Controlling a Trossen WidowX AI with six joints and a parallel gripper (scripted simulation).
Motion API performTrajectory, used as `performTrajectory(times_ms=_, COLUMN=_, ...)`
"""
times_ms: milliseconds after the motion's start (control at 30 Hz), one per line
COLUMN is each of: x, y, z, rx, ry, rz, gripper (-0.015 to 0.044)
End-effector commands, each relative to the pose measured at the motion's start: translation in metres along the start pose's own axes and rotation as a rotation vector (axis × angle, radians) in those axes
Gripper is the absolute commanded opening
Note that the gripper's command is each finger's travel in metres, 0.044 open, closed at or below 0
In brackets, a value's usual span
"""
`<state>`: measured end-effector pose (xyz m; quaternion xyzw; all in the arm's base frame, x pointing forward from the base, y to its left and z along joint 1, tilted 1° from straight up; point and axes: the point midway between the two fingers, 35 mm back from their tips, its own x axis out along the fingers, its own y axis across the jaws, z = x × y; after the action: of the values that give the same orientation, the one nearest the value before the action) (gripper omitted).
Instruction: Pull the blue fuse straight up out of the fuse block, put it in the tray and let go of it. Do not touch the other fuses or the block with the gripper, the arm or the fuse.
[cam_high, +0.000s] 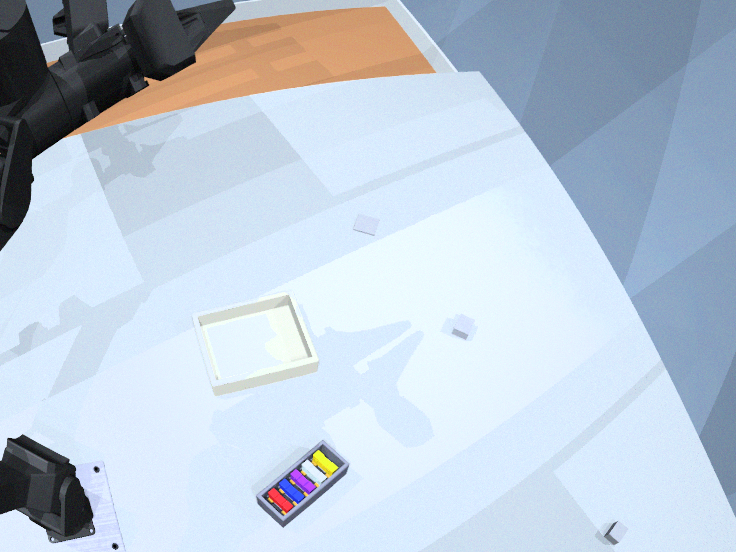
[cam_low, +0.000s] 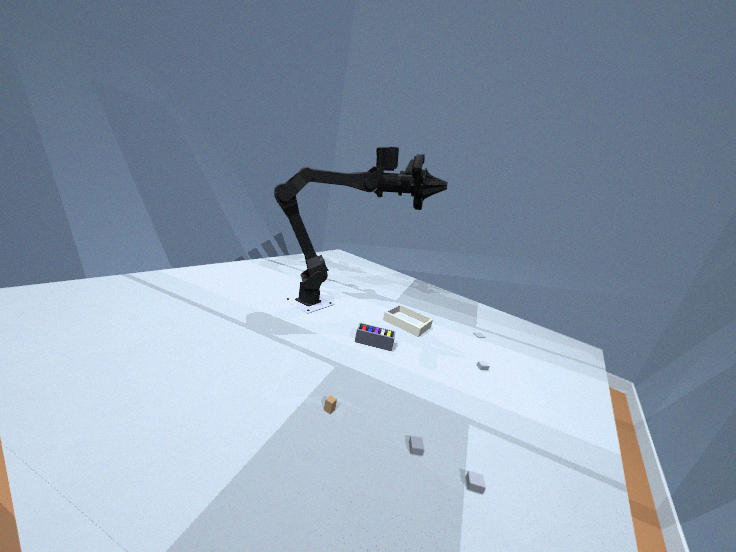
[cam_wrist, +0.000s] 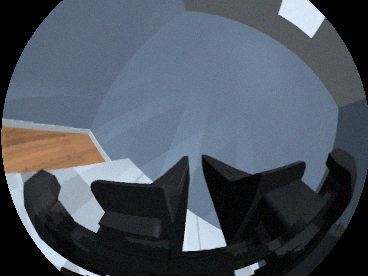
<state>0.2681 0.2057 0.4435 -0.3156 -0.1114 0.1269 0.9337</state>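
Jaws nearly closed on nothing; gripper (cam_low: 438, 186) is raised high above the table (cam_high: 416, 178). Blue fuse (cam_high: 290, 490) is seated in the fuse block (cam_high: 332, 478), just beside the tray (cam_high: 261, 380).

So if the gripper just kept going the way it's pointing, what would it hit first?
Probably nothing nearby. The gripper sits high above the table, pointing roughly level, well away from the fuse block and tray. Depth is hard to judge.
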Motion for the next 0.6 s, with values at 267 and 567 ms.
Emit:
performTrajectory(times_ms=267, x=0.043, y=0.013, z=-0.132, rx=-0.486, ry=0.379, rz=0.2, gripper=0.0063)
performTrajectory(times_ms=567, x=0.02, y=0.014, z=-0.283, rx=-0.882, ry=0.704, rz=0.733, gripper=0.0063)
